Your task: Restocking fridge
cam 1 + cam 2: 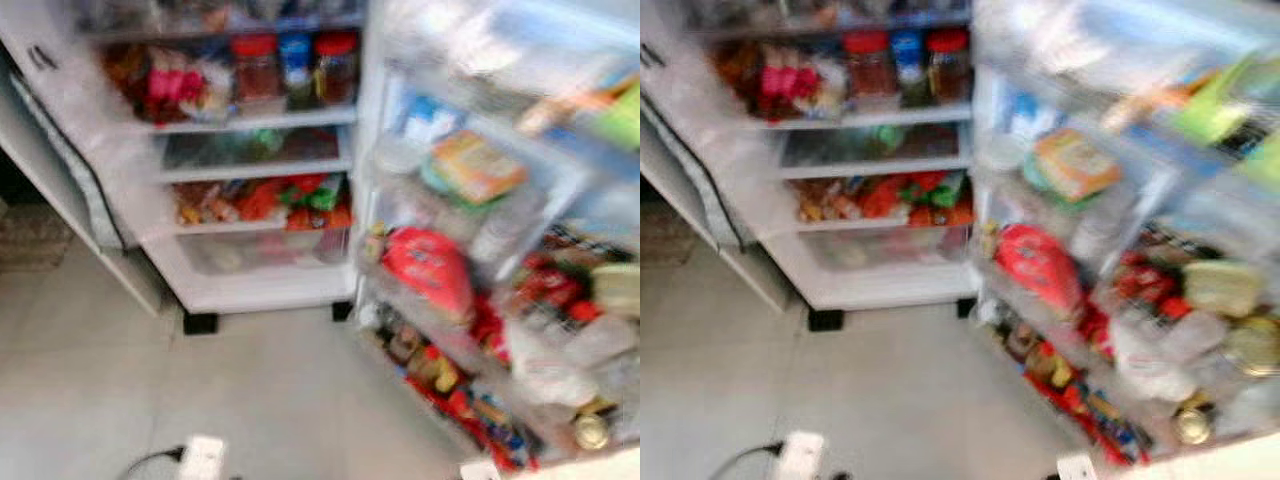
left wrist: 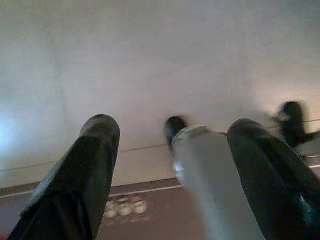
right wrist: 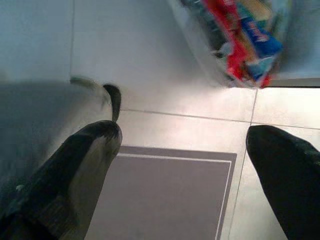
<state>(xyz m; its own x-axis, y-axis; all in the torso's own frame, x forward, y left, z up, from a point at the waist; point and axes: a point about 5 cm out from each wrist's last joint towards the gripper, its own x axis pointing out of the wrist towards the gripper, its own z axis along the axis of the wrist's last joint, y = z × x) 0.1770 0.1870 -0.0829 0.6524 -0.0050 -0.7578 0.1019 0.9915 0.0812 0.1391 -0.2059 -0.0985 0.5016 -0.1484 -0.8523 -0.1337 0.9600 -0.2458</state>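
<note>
- The fridge (image 1: 250, 290) stands open on pale floor tiles (image 1: 100, 380), and both eye views are blurred.
- Inside the fridge, three jars (image 1: 295, 70) with red and blue lids stand in a row on an upper shelf, with pink and red packets (image 1: 165, 85) just beside them on the same shelf.
- Below that shelf lies a darker shelf of greenish items, and below that again a shelf packed with orange, red and green packets (image 1: 270, 200); a clear drawer (image 1: 260, 250) sits at the bottom of the fridge.
- The fridge door (image 1: 520, 200) swings out toward the camera, to the robot's right of the shelves, and its racks are crowded.
- On the door, an orange and green carton (image 1: 470, 165) lies in an upper rack, a red bag (image 1: 430, 265) sits in a rack below it, and a gold-lidded jar (image 1: 590, 432) stands in a rack near the door's outer end.
- A white part of the robot's own arm with a dark cable shows over the tiles in front of the fridge.
- The left gripper (image 2: 170, 165) hangs over the floor with its fingers spread and nothing between them; a silver limb of the robot shows beyond them.
- The right gripper (image 3: 200, 165) hangs over the tiles and a grey mat (image 3: 165, 195), fingers spread wide and holding nothing, with the door's lowest rack of coloured packets (image 3: 245, 35) beyond it.
</note>
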